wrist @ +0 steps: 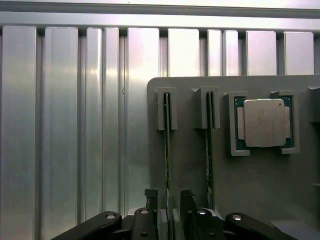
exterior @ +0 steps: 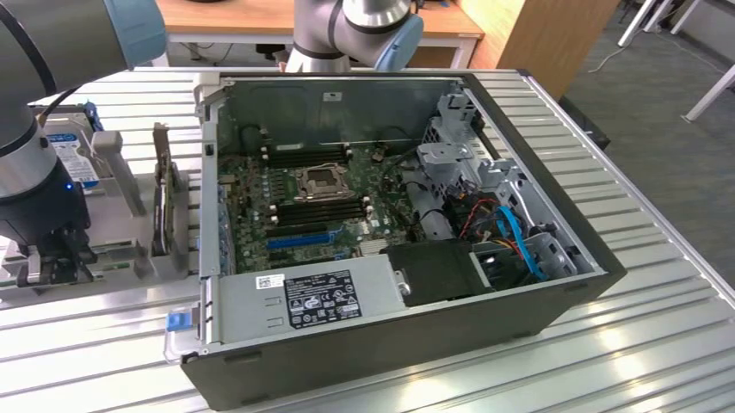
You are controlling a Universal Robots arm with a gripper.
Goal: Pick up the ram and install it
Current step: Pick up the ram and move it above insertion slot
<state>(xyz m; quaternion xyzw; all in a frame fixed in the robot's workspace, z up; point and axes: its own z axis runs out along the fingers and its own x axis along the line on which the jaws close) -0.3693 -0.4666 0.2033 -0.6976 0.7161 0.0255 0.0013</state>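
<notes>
The ram (wrist: pixel 167 150) is a thin green stick standing on edge in a slot of the grey holder plate (wrist: pixel 190 170). A second such stick (wrist: pixel 209 150) stands in the neighbouring slot. My gripper (wrist: pixel 168 196) is open, its two black fingers (wrist: pixel 151 200) straddling the first stick's near end, one on each side, with small gaps. In the exterior view the gripper (exterior: pixel 55 267) hangs low over the holder at the exterior view's left, beside the open computer case (exterior: pixel 552 292). The motherboard's (exterior: pixel 247 189) black slots (exterior: pixel 322 206) lie inside the case.
A square silver processor chip (wrist: pixel 264 122) sits in its own pocket on the holder. A hard drive (exterior: pixel 69 151) lies behind the gripper, and a dark card (exterior: pixel 170 215) stands upright between gripper and case. The case holds the power supply (exterior: pixel 310 297) and blue cables (exterior: pixel 522 241). Ribbed metal table (wrist: pixel 65 125).
</notes>
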